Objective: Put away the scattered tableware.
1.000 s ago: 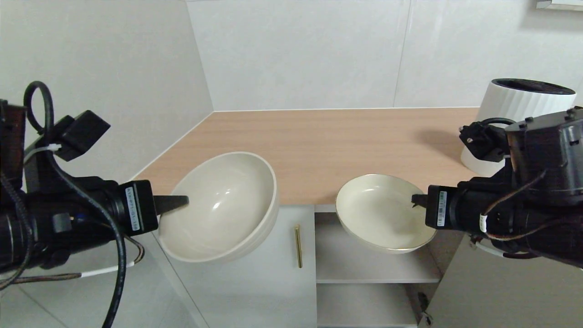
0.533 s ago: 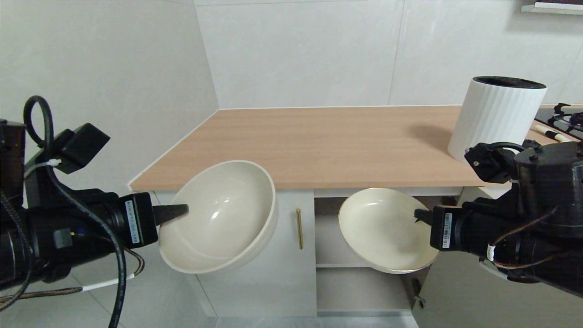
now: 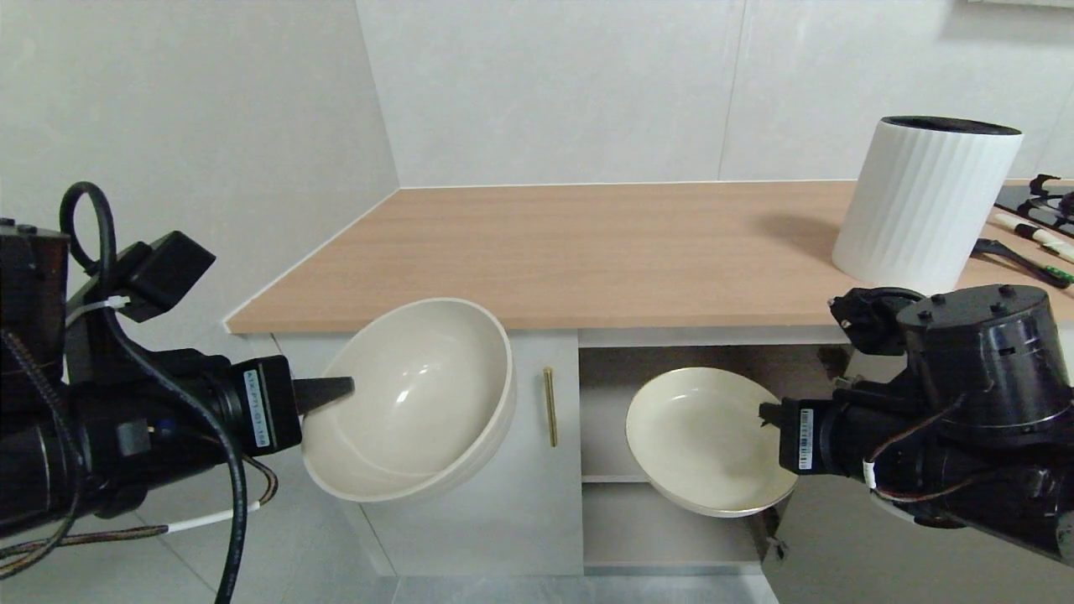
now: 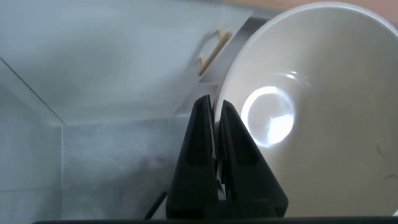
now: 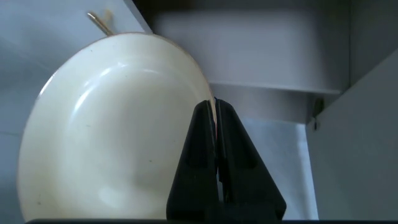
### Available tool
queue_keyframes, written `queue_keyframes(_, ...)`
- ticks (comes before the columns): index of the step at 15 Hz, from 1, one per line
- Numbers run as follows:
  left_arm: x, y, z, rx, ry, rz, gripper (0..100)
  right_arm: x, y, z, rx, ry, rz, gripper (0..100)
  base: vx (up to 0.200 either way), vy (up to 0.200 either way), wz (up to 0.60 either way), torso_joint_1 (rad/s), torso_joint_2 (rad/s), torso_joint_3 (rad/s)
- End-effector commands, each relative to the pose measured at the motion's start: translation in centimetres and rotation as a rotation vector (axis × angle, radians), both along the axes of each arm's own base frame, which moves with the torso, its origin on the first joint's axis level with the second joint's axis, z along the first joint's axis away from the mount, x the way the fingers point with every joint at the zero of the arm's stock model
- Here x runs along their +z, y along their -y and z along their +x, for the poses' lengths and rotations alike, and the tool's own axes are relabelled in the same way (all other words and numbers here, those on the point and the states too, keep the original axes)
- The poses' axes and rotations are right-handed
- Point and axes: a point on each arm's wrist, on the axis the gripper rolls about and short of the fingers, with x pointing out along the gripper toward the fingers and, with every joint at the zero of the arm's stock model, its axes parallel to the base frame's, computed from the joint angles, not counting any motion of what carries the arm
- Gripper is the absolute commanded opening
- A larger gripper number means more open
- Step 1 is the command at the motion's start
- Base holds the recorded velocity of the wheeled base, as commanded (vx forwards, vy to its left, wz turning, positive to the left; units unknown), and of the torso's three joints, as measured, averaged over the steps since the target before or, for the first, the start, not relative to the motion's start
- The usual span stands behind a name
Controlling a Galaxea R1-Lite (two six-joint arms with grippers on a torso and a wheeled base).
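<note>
Tool (image 5: 216,115) clamped on plate (image 5: 106,130) rim

Little text is coming through clearly enough to read. A white sticker (image 3: 256,407) is sitting on the black body behind the left hand (image 3: 342,388), carrying a line of dark print too small to make out in full. A second sticker (image 3: 805,436) behind the right hand (image 3: 765,411) is showing barcode-like bars and print, illegible.

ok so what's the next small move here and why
Probably ease the plate forward onto the open cabinet's shelf. The right jaws are shut on its rim, and it hangs just in front of the opening, while the bowl faces the closed door.
</note>
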Motion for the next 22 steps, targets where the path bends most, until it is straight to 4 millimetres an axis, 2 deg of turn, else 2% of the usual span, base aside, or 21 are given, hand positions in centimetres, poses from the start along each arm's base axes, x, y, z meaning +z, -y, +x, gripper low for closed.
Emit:
queue_keyframes(1,-0.2,0.1,0.2,0.000,-0.008,0.003,0,-0.6,-0.3,0.3,0.000,-0.019,-0.018,0,0.000,0.000,0.00,-0.119,0.44,0.305)
queue_keyframes(10,-0.8,0.4,0.8,0.000,-0.038,0.018,0,-2.9,-1.0,1.1,0.000,-0.085,-0.075,0,0.000,0.000,0.00,-0.080,0.44,0.355)
queue_keyframes(17,-0.9,0.4,0.9,0.000,-0.040,0.018,0,-4.5,-1.6,1.9,0.000,-0.130,-0.115,0,0.000,0.000,0.00,-0.003,0.06,0.048)
queue_keyframes(18,-0.9,0.4,0.9,0.000,-0.041,0.019,0,-5.5,-1.6,2.9,-0.014,-0.162,-0.127,0,0.000,0.000,0.00,0.000,0.00,0.000)
queue_keyframes(22,-1.1,0.8,1.1,-0.012,-0.052,0.024,0,-11.0,-2.7,9.7,-0.101,-0.226,-0.146,0,0.000,0.000,0.00,0.000,0.00,0.000)
